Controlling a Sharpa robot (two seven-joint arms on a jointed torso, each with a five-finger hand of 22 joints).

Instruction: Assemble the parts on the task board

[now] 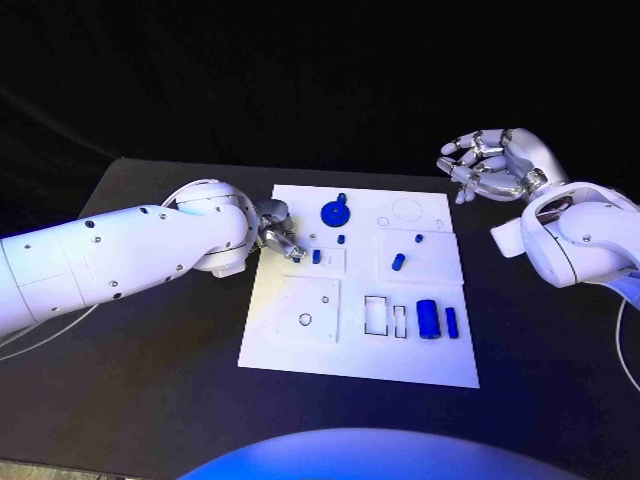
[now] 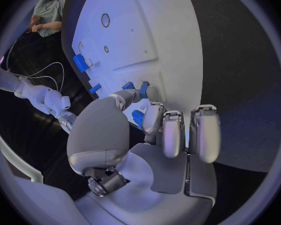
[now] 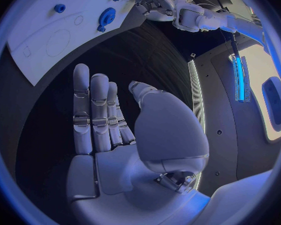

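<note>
The left hand (image 1: 278, 232) holds its fingertips above the white task board (image 1: 299, 355) at its left edge, seemingly pinching a small blue peg (image 2: 143, 89), though the contact is hard to make out. The right hand (image 1: 498, 163) hovers over the black counter (image 1: 147, 390) beyond the board's far right corner, fingers apart, holding nothing. Other blue parts lie on the board: a round disc (image 1: 335, 211) near its far edge, two bars (image 1: 437, 319) near the right edge.

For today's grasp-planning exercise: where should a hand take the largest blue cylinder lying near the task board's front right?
Pinch the large blue cylinder across its middle, coming from above. It lies flat on the white task board, long curved sides exposed, though a smaller blue piece crowds one side.
</note>
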